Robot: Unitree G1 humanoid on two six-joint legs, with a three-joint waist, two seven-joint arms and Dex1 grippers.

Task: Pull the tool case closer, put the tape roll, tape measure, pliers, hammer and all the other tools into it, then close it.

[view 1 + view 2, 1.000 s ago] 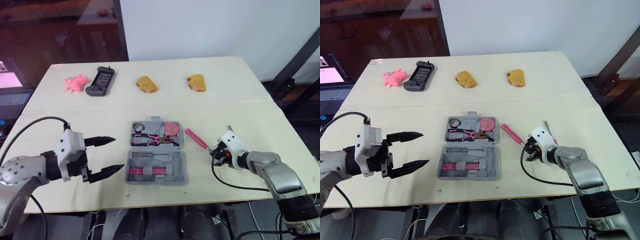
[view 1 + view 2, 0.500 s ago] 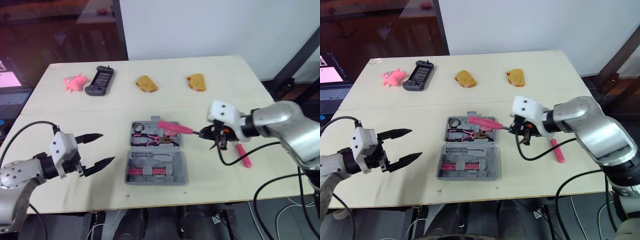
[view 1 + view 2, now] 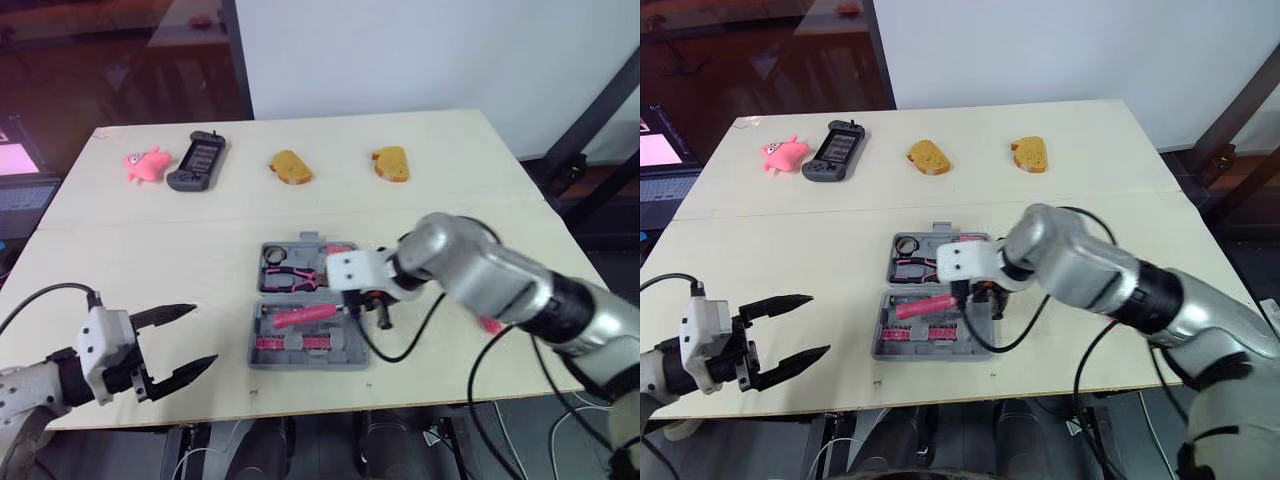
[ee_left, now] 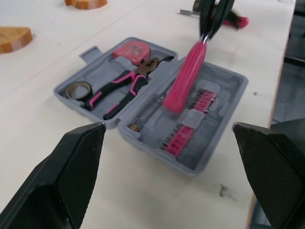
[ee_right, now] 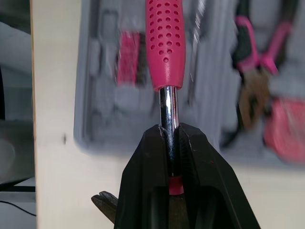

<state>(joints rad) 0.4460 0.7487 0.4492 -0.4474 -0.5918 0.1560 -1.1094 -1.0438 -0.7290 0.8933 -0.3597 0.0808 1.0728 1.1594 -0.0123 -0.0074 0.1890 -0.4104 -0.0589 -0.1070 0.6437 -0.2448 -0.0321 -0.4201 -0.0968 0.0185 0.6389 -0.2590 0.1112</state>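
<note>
The grey tool case (image 3: 256,340) lies open mid-table. Its far half holds the pink pliers (image 4: 121,88), the tape roll (image 4: 76,89) and the pink tape measure (image 4: 128,50). Over its near half, my right gripper (image 5: 170,131) is shut on the chrome shaft of a pink-handled tool (image 3: 305,316), whose handle hangs just above the tray. Another pink tool (image 3: 490,323) lies on the table right of the case, partly hidden by my right arm. My left gripper (image 3: 200,337) stands open and empty, left of the case near the front edge.
Along the table's far side lie a pink plush toy (image 3: 145,163), a dark game controller (image 3: 195,163) and two toast slices (image 3: 290,166) (image 3: 390,163). A row of pink bits (image 3: 290,343) fills the case's front half.
My right arm has carried the pink-handled tool from the table right of the case to over its near half. My left gripper has drawn back towards the front left, staying open.
</note>
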